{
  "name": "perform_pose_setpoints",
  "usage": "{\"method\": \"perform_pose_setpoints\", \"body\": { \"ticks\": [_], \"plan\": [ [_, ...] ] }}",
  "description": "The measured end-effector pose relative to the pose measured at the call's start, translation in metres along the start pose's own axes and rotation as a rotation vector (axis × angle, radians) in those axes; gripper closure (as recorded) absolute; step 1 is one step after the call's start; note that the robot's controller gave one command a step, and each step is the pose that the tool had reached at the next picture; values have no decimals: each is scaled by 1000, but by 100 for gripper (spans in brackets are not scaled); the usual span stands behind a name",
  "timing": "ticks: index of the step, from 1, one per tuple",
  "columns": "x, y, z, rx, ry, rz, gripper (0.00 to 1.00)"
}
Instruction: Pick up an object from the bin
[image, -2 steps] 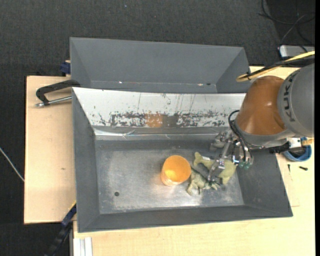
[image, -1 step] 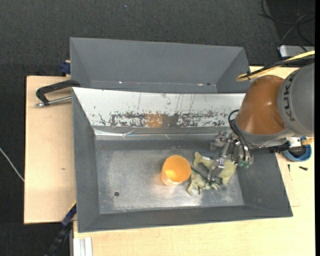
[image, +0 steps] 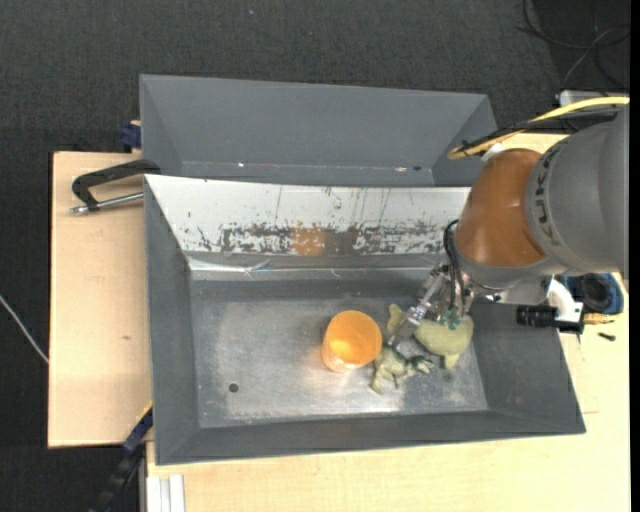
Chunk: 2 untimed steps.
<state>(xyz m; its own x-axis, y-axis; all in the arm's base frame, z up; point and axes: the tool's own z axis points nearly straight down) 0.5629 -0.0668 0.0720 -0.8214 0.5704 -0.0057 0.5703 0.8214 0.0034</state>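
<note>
My gripper (image: 428, 308) reaches down into the right part of the bin floor. Its tip is right at a pale yellow-green lumpy thing (image: 450, 342) that lies just below it, touching or nearly so. A smaller pale piece (image: 386, 374) of the same colour lies a little to the left and nearer the front. An orange round cup-like thing (image: 351, 340) stands on the bin floor left of the gripper, close to the pale pieces.
The arm with its orange cover hangs over the bin's right wall. The left half of the bin floor is bare grey metal with a small dark spot (image: 233, 389).
</note>
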Motion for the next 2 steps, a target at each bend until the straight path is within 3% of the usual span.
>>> {"method": "perform_pose_setpoints", "body": {
  "ticks": [1, 2],
  "plan": [
    [0, 1, -1, 0, 3, -2, 100],
    [-2, 3, -59, -3, -4, -4, 100]
  ]
}}
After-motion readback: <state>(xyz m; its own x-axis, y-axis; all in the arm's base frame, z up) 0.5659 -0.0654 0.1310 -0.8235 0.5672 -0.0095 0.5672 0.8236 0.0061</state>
